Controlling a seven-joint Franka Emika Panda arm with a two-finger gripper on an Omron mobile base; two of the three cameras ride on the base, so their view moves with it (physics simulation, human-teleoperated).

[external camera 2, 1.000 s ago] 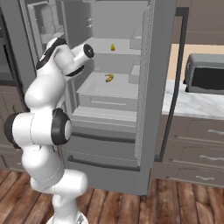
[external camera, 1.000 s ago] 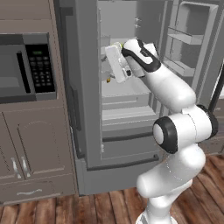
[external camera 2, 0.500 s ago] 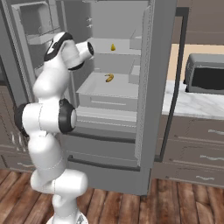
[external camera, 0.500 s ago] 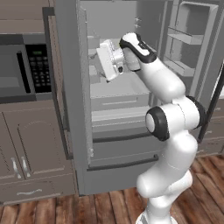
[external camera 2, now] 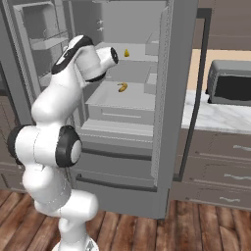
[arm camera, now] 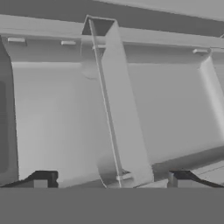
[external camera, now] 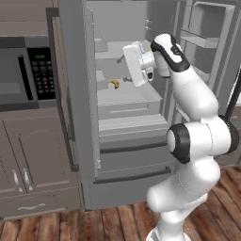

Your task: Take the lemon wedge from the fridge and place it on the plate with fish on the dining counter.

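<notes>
The fridge [external camera 2: 172, 122] stands with both doors open. On its upper shelf lies the lemon wedge [external camera 2: 126, 52], tiny and bright yellow. One shelf lower sits a darker orange-yellow bit [external camera 2: 122, 87], which the left base view also catches as the orange-yellow bit [external camera: 114, 84]. My gripper [external camera 2: 115, 56] hovers at upper-shelf height just in front of the shelves, a little to the left of the wedge and apart from it. In the hand view the gripper [arm camera: 111, 180] is open and empty, facing the inside of the left fridge door. The plate with fish and the dining counter are out of view.
A dark built-in microwave [external camera: 23, 70] and wood cabinets [external camera: 28, 174] stand left of the fridge. To its right a marble counter [external camera 2: 215, 117] carries a grey toaster oven [external camera 2: 230, 86]. Door bins [external camera 2: 44, 37] flank the arm. Lower drawers [external camera: 132, 160] are shut.
The hand has turned and eased closer to the fridge shelves while the elbow shifted. The jaws stayed open and empty.
</notes>
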